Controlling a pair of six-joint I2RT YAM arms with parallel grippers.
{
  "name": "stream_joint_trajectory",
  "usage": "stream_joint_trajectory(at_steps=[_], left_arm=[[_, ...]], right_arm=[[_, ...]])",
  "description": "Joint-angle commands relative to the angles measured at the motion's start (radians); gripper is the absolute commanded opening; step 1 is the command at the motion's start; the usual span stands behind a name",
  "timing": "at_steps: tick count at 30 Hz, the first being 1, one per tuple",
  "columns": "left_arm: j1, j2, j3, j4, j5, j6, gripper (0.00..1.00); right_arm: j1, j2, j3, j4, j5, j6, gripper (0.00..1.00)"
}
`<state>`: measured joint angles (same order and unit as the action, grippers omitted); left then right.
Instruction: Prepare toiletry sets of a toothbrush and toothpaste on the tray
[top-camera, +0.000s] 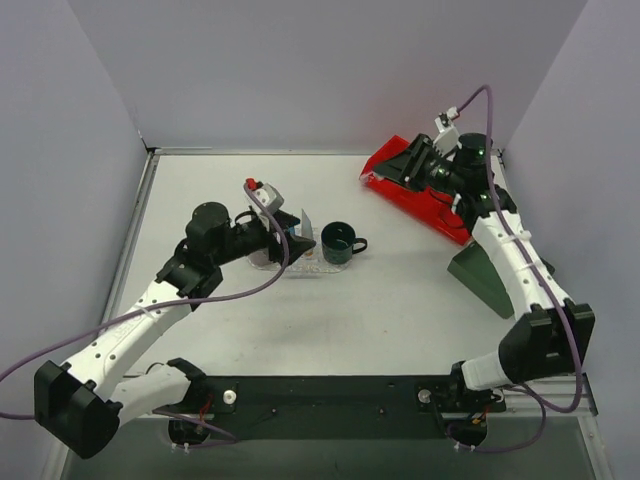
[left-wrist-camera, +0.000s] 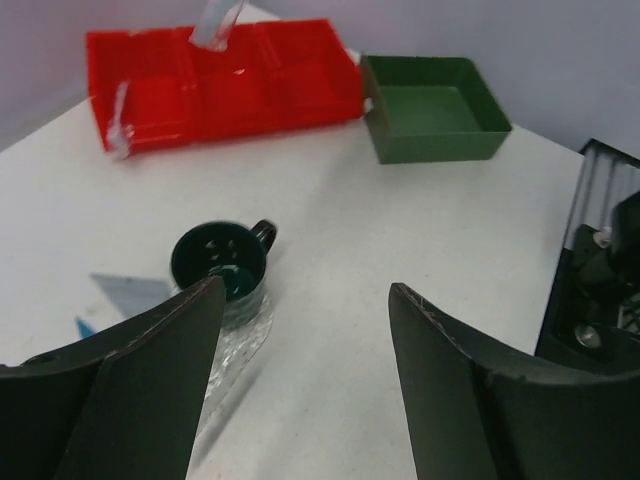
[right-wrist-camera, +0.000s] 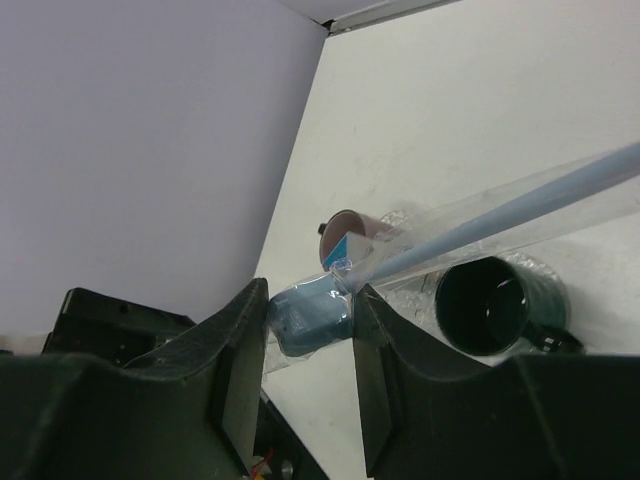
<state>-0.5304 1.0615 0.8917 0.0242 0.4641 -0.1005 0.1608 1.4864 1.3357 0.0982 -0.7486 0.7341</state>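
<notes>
The top camera looked down from above and behind the arm bases over the whole counter (top-camera: 400, 320). The left wrist camera sat low behind the left end effector (left-wrist-camera: 305, 288), facing the red bin (left-wrist-camera: 290, 80). The right wrist camera, close behind the right end effector (right-wrist-camera: 310, 290), faced back across. All three shared the dark green mug (top-camera: 338, 243).

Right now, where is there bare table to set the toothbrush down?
Widest bare patch: mid table, between the mug and the green tray. Another runs along the far edge, left of the red bin, where the right gripper holds the toothbrush. Crowded: the clear tray, with mug, a tube and open left gripper close together.
</notes>
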Motion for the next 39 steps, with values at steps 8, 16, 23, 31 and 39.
stream_joint_trajectory(at_steps=[8, 16, 23, 31, 39], left_arm=[[-0.157, 0.178, 0.182, 0.325, 0.307, -0.027, 0.79], [-0.164, 0.196, 0.059, 0.591, 0.369, -0.104, 0.8], [-0.181, 0.215, -0.005, 0.668, 0.36, -0.094, 0.82], [-0.221, 0.206, -0.033, 0.599, 0.268, -0.002, 0.85], [-0.237, 0.201, -0.045, 0.603, 0.219, 0.015, 0.86]], right_arm=[[-0.004, -0.472, -0.237, -0.038, -0.072, 0.183, 0.01], [0.035, -0.623, -0.314, -0.093, -0.127, 0.291, 0.0], [0.164, -0.615, -0.322, -0.137, -0.126, 0.332, 0.0], [0.218, -0.592, -0.314, -0.106, -0.144, 0.37, 0.0], [0.266, -0.569, -0.337, -0.02, -0.172, 0.419, 0.0]])
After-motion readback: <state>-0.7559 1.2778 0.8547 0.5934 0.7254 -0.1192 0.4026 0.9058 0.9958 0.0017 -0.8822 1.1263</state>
